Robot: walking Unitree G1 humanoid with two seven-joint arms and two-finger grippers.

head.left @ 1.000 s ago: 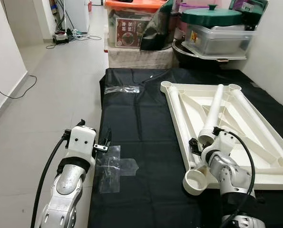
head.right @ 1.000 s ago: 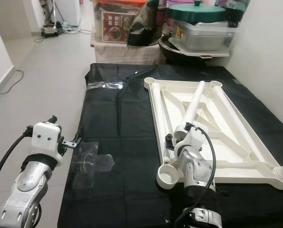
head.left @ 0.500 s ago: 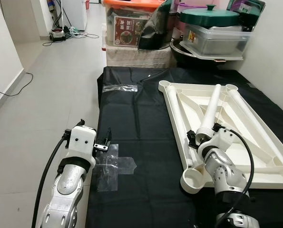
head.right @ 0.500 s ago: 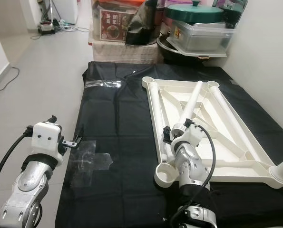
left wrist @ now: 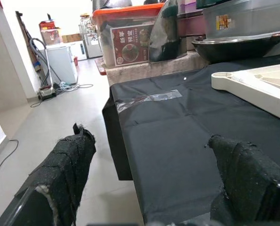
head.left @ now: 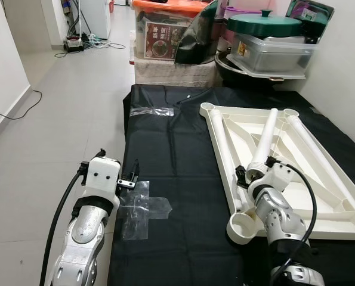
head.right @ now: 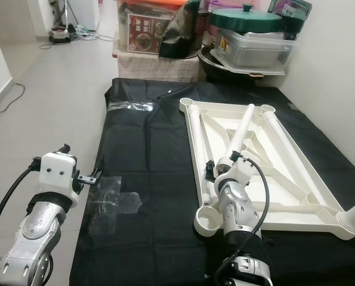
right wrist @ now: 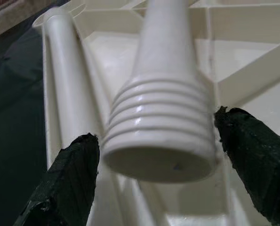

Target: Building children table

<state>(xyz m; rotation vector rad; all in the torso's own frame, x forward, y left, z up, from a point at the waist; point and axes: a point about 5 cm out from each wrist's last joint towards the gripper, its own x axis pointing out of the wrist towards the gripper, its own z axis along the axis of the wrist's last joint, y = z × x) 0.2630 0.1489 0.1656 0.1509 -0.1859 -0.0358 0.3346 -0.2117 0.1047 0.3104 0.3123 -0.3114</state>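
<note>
While labels stay unreadable | right end effector apart around table leg | left end effector apart

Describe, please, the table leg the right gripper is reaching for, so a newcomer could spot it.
On the black cloth lies an upturned cream plastic tabletop. Lying diagonally across its ribbed underside is a loose cream plastic leg, its threaded end between the open right gripper fingers; the neighbouring legs lie along the tabletop's edges.

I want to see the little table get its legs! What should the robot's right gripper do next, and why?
Probably close on the table leg. The right gripper is open, with one black finger on each side of the leg's ribbed end and a gap showing on both sides, so it seems lined up but not yet gripping. The leg lies loose on the upturned white tabletop, not yet in a corner socket.
</note>
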